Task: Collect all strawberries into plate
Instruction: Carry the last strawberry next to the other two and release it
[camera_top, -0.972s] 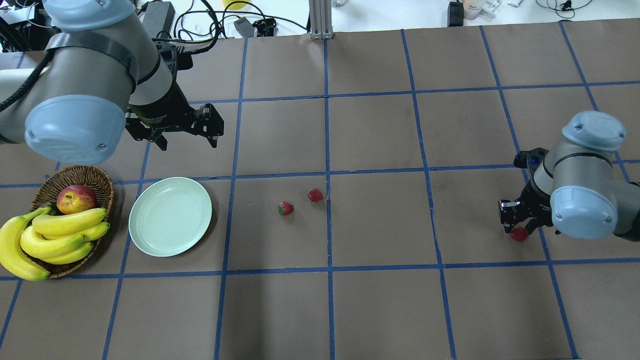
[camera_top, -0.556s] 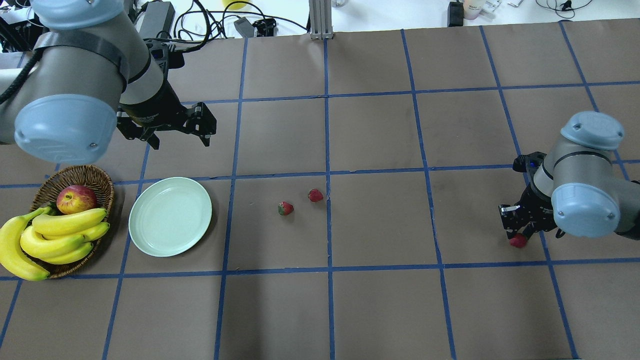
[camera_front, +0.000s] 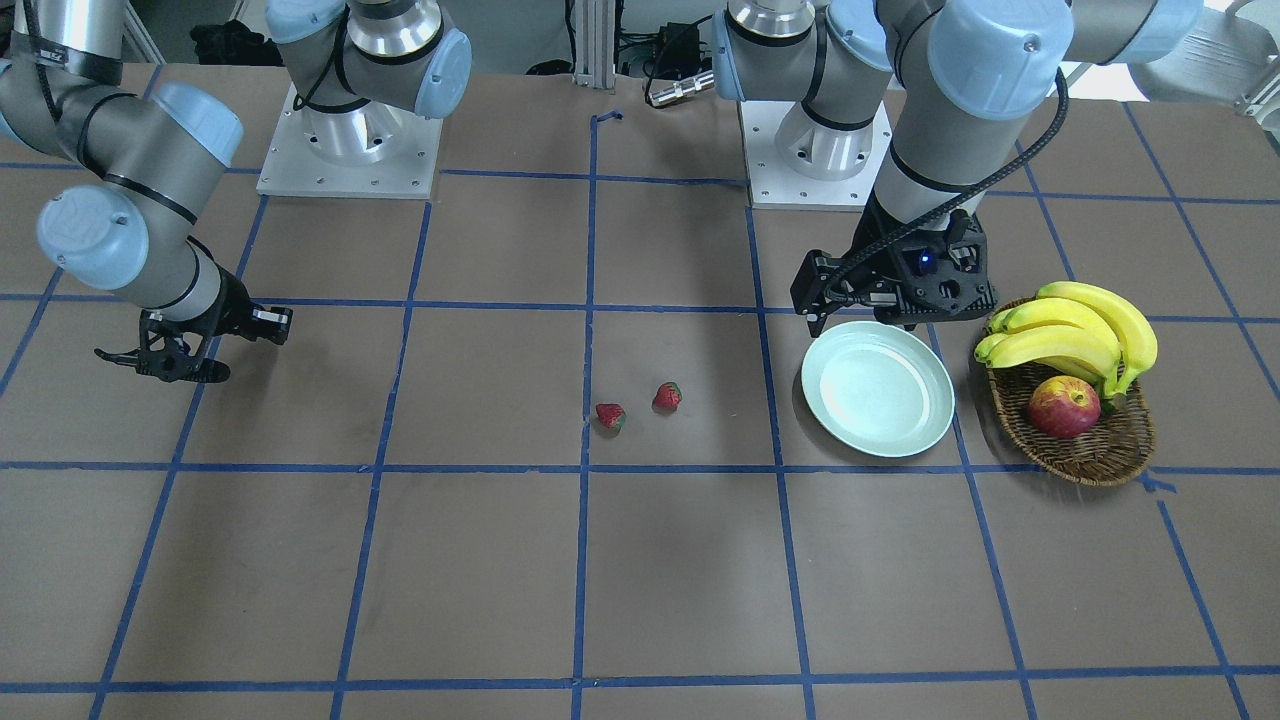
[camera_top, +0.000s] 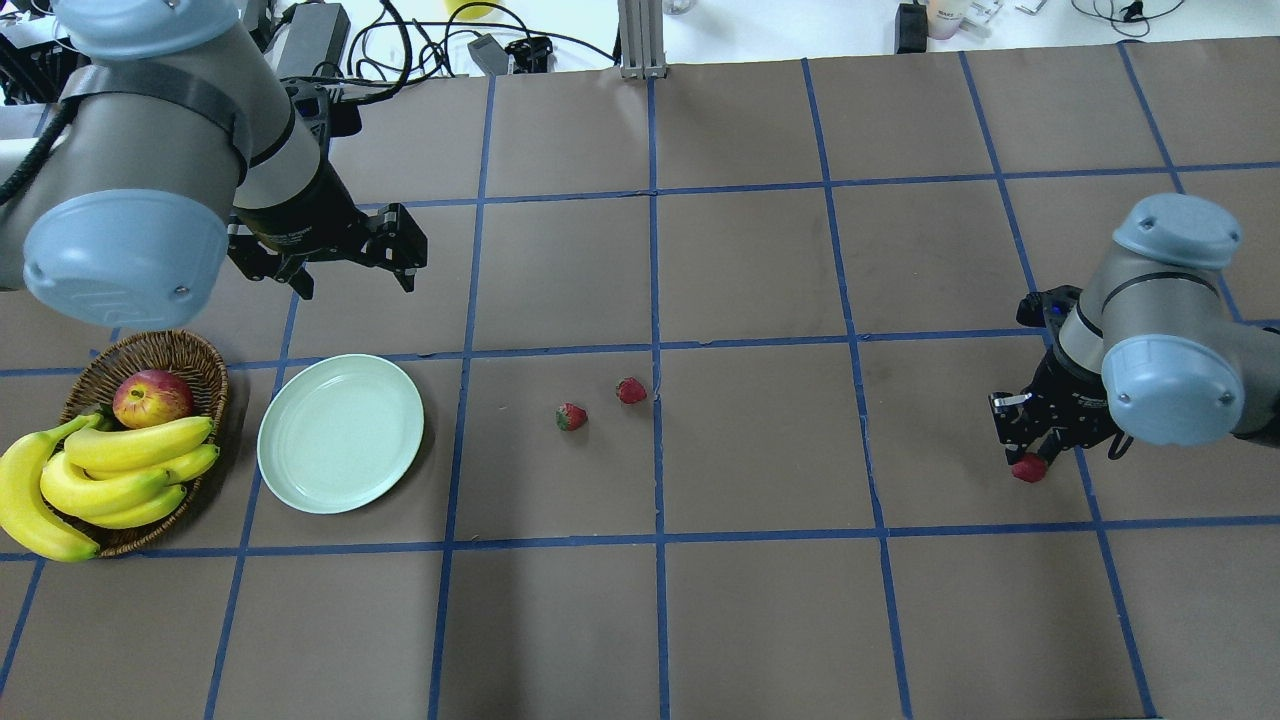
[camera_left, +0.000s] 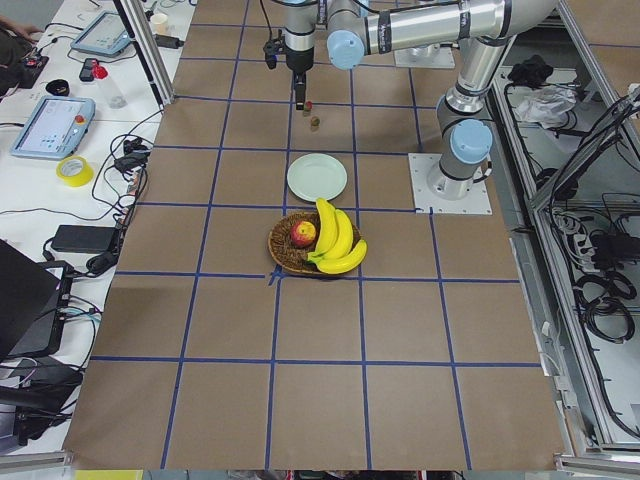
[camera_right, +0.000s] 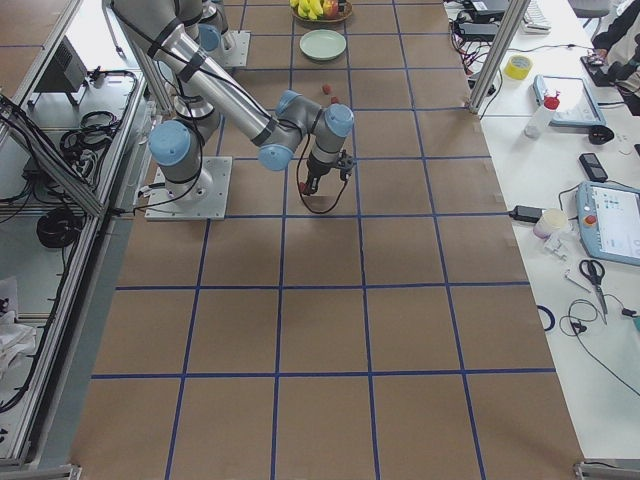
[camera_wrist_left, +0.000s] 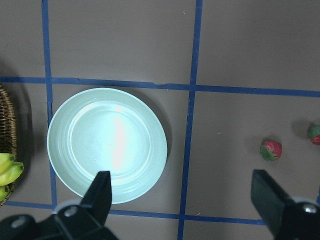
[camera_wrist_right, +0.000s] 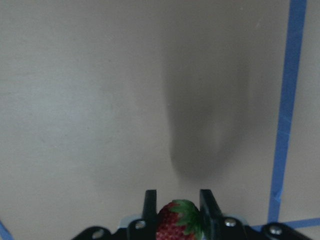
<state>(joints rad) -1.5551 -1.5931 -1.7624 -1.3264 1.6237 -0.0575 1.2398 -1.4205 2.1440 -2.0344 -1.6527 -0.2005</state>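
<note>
Two strawberries (camera_top: 571, 417) (camera_top: 631, 390) lie on the brown table near its middle; they also show in the front view (camera_front: 610, 415) (camera_front: 667, 397) and the left wrist view (camera_wrist_left: 271, 150). My right gripper (camera_top: 1035, 460) is shut on the third strawberry (camera_wrist_right: 177, 222) (camera_top: 1029, 468) at the table's right, low over the surface. The mint-green plate (camera_top: 340, 447) (camera_front: 877, 388) (camera_wrist_left: 107, 145) stands empty. My left gripper (camera_top: 355, 275) (camera_front: 895, 318) hovers open just beyond the plate, its fingers (camera_wrist_left: 100, 195) spread wide.
A wicker basket (camera_top: 190, 355) with bananas (camera_top: 120, 480) and a red-yellow apple (camera_top: 152, 397) stands left of the plate. Blue tape lines grid the table. Cables and devices lie past the far edge (camera_top: 420, 40).
My right gripper has closed on the strawberry and shifted slightly left with it. My left gripper has drifted a little left and toward the far edge, still open.
</note>
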